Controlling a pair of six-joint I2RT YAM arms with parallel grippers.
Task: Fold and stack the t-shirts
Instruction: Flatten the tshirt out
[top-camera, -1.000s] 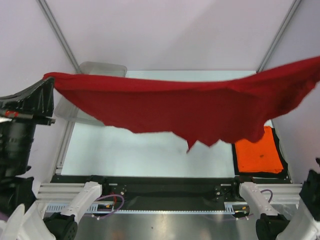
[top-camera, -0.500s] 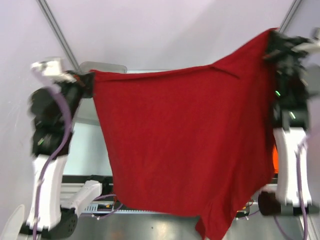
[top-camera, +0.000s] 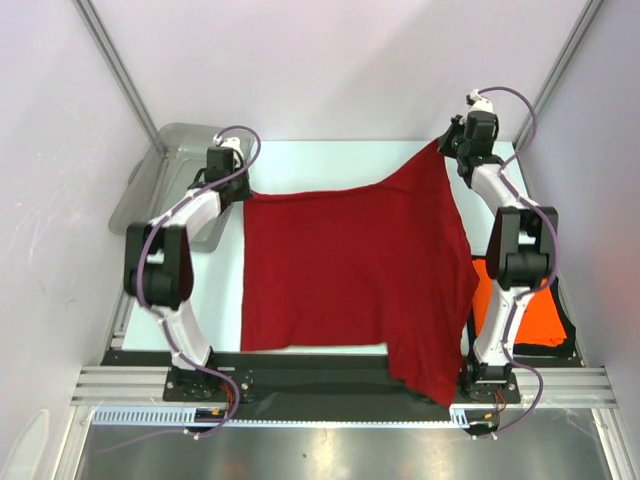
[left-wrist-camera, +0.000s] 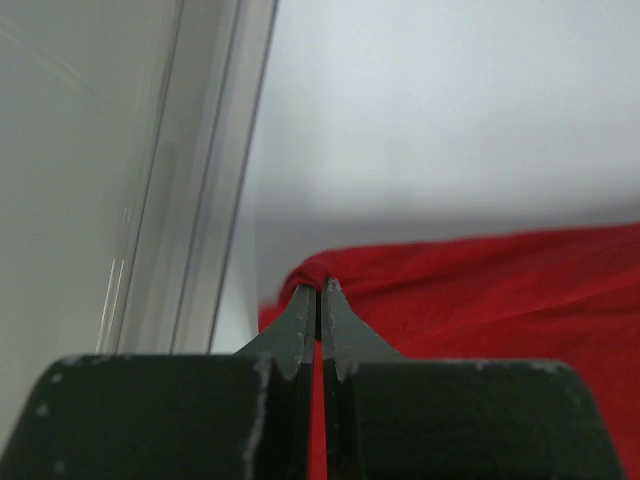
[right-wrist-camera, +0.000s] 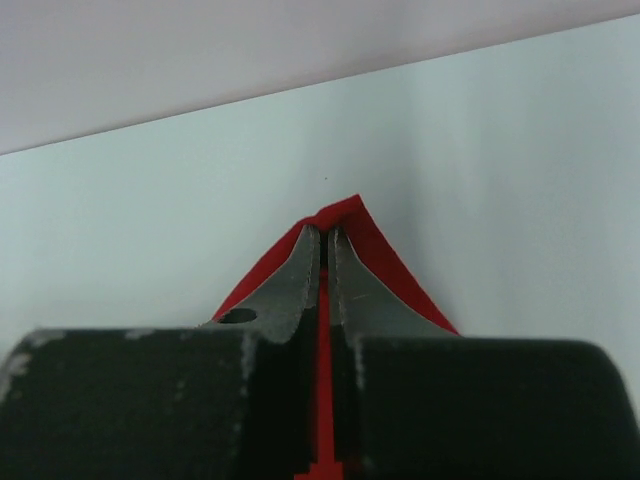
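Two tools are engaged, each pinching one far corner of the dark red t-shirt (top-camera: 350, 270). Judged step: laying this shirt out flat before the first fold. No fold is made yet.

Findings, taken across the worktop (top-camera: 330, 165):
- A translucent grey tub (top-camera: 150, 190) sits at its far-left corner.
- The left arm runs from the near edge toward that corner, elbow bent outward. The left tool (left-wrist-camera: 320, 290) sits low, tips pressed together on a bunched bit of cloth.
- The red shirt covers the middle. Its left part lies fairly smooth, while its near-right part hangs over the near edge.
- The right arm reaches to the far-right side. The right tool (right-wrist-camera: 323, 235) has its tips closed on a peaked corner, held slightly above the surface.
- The orange t-shirt (top-camera: 548, 322) lies at the near-right corner, partly hidden behind the right arm.

Next move, as judged: lower the right corner, then release both. The overhanging hem needs drawing back onto the surface, otherwise any fold will come out crooked.
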